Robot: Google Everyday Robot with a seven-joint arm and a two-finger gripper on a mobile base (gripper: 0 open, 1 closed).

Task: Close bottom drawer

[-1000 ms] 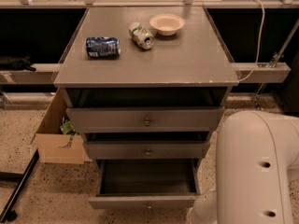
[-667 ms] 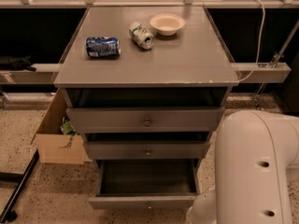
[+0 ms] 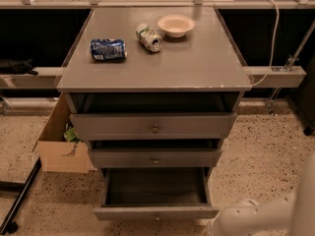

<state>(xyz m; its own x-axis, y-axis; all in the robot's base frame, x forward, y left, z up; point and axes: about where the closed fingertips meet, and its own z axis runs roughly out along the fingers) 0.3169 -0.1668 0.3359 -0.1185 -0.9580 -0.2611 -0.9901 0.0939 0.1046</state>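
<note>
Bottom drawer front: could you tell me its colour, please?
The bottom drawer is grey, camera view; hand out of view.

The bottom drawer [image 3: 155,193] stands wide open beneath two grey drawers, the table [image 3: 197,68] above carries a blue can [image 3: 108,49], a green can [image 3: 149,37] and a bowl [image 3: 176,25], and the white arm [image 3: 256,215] meets the lower edge just right of the drawer's front, its end effector cut off there.

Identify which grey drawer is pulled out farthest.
The bottom drawer: its inside shows, while the top drawer and middle drawer stand only slightly out. The gripper is out of view; the white arm shows lower right.
</note>
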